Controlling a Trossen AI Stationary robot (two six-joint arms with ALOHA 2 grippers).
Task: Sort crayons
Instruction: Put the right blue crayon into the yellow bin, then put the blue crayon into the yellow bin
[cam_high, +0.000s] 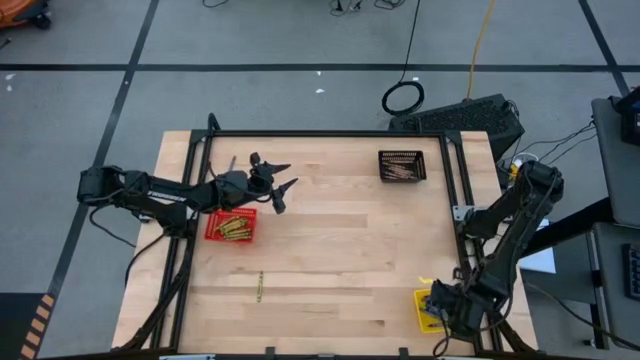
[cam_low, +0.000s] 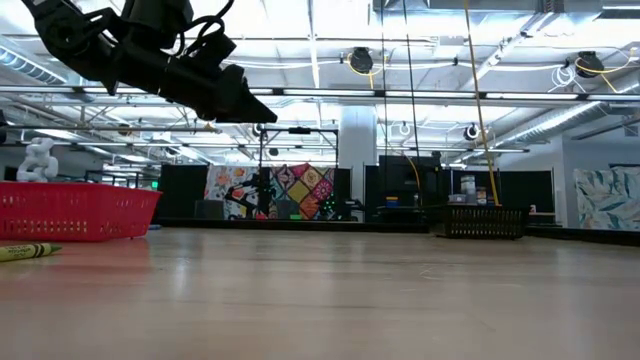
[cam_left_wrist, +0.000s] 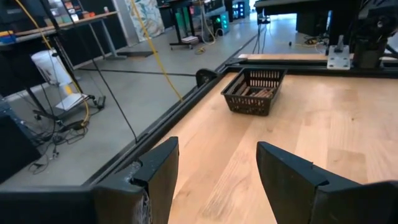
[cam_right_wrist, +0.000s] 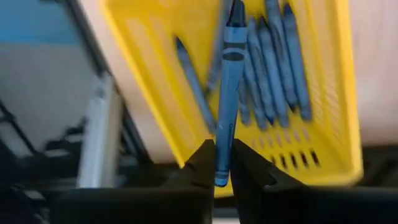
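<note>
We see the right claw (cam_right_wrist: 222, 163) clamped on a blue crayon (cam_right_wrist: 228, 87) above the yellow basket (cam_right_wrist: 339, 93) of blue crayons at the desk's (cam_high: 350, 260) corner. The left claw (cam_high: 280, 180) hangs apart beyond the red basket (cam_high: 231, 227); one yellow crayon (cam_high: 260, 287) lies loose on the desk.

No text, label or number is legible anywhere in these views.

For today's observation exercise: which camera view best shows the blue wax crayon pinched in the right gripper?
The right wrist view: the blue wax crayon fills the frame, clamped by the right gripper above the yellow mesh basket. The high view hides it under the arm; the low and left wrist views miss it.
</note>
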